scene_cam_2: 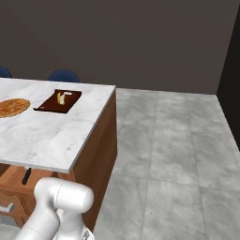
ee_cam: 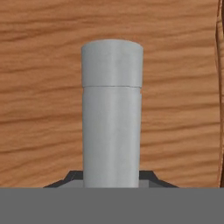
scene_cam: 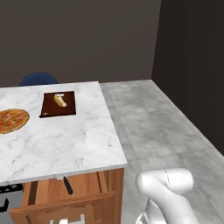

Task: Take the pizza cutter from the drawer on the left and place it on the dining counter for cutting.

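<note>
Left base view has the pizza cutter [scene_cam: 68, 185] low in the frame, its black handle lying inside the pulled-out drawer [scene_cam: 65, 205] beneath the edge of the dining counter [scene_cam: 78, 140]. In the hand view the gripper [ee_cam: 111, 181] is clamped shut on the drawer's silver bar handle [ee_cam: 112, 113], wood grain right behind it. Up on the marble, upper left, a dark cutting board [scene_cam: 58, 104] carries a pale bread piece [scene_cam: 60, 100], with a pizza [scene_cam: 12, 120] just beside it at the left edge.
</note>
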